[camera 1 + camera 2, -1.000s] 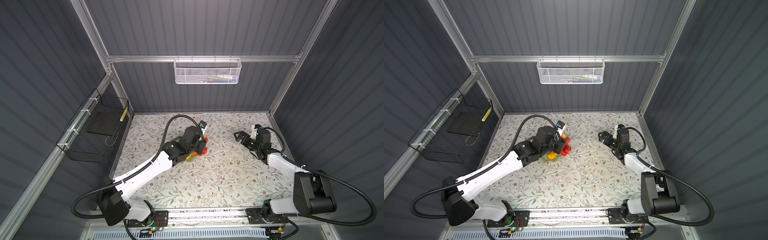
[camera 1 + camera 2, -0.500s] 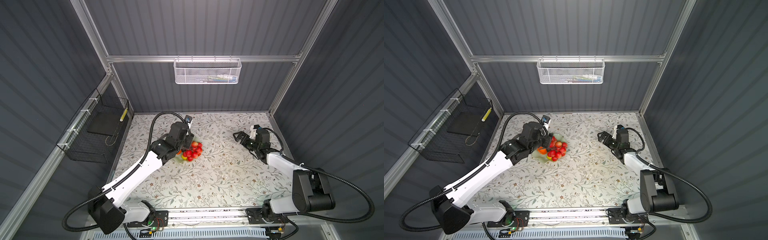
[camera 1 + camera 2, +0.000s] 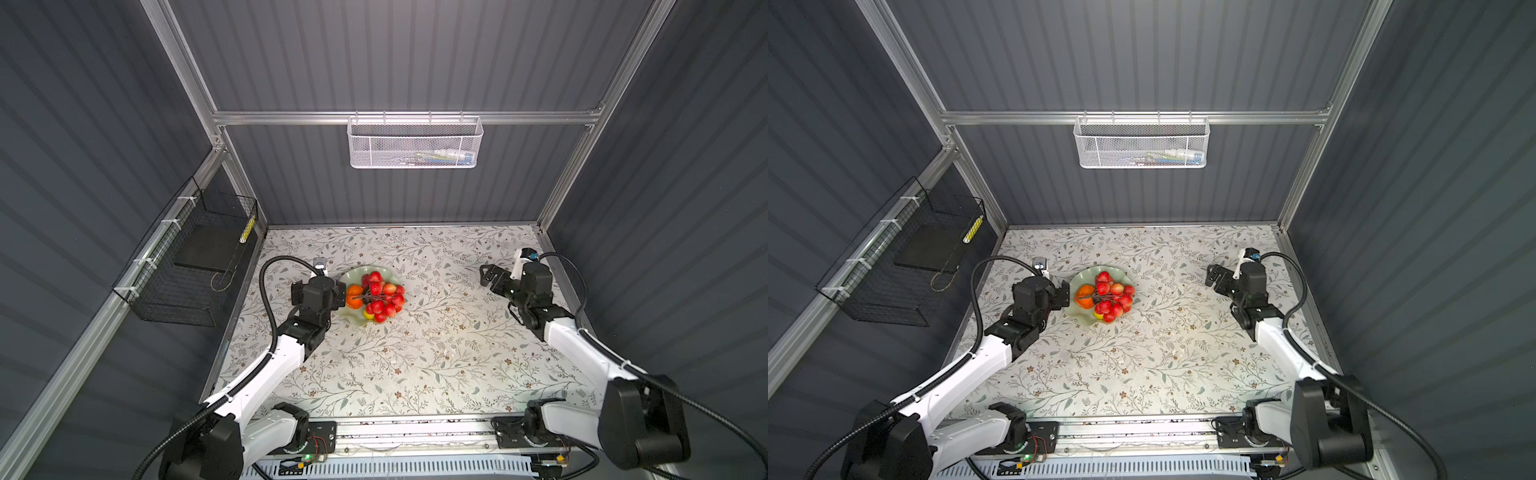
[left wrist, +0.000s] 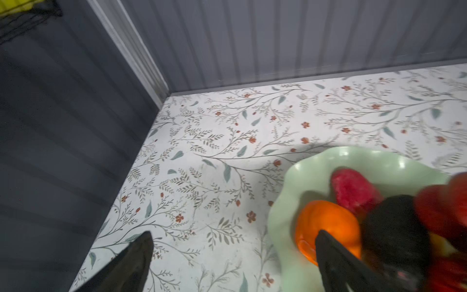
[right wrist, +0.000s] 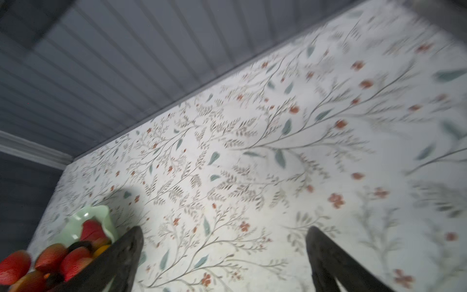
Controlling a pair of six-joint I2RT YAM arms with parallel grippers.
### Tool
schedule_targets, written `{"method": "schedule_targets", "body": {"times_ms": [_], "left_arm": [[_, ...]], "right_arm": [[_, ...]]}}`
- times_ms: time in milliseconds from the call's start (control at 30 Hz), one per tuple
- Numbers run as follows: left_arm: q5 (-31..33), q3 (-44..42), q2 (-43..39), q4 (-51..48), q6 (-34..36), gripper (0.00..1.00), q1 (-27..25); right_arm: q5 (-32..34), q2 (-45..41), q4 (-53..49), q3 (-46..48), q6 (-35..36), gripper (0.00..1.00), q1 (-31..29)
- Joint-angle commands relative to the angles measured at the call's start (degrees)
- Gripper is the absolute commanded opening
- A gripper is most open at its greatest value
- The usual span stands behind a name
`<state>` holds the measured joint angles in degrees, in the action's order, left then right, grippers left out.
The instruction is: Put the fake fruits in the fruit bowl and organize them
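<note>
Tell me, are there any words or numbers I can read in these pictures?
No text can be read anywhere.
Small items in the white mesh basket: any print is too small to read.
Yellow strip in the black wire basket: any marks are too small to read.

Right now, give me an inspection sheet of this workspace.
Surface: floral table, bare apart from the fruit bowl.
Job's things: fruit bowl left of centre holds grape bunch, orange, strawberry, black oval fruit; no fruit outside.
Clutter: nothing seen.
Grippers: left gripper open, empty, fingers by the orange; right gripper open, empty, above bare table.
Cables: black cable loops on each arm, clear of the bowl.
Surroundings: white mesh basket on back wall; black wire basket on left wall.
</note>
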<state>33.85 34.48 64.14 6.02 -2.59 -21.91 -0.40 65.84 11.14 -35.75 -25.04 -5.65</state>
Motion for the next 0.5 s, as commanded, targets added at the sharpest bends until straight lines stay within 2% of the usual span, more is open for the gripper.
{"method": "schedule_targets", "body": {"times_ms": [0,67,167,267,367,467], "left_arm": [[5.7,-7.0,1.2,17.1,1.5,1.00,3.1],[3.7,-10.6,3.3,24.1,1.7,1.00,6.6],[-3.6,-12.2,8.1,28.7,-0.6,1.00,13.1],[-6.7,-14.3,13.3,36.2,-0.7,1.00,15.5],[-10.7,-15.7,20.4,47.2,0.0,1.00,16.4],[-14.7,-14.9,24.9,50.9,0.8,1.00,16.8]], "right_arm": [[16.4,-6.6,4.3,6.1,12.5,0.99,0.1],[20.0,-8.5,10.9,10.9,18.3,0.99,0.1],[22.0,-6.9,17.7,14.7,21.4,0.99,0.5],[18.6,-2.1,28.7,17.9,22.8,0.99,1.2],[15.4,6.9,38.5,18.8,23.9,0.99,3.2],[7.2,15.6,44.6,18.3,22.6,0.99,6.7]]}}
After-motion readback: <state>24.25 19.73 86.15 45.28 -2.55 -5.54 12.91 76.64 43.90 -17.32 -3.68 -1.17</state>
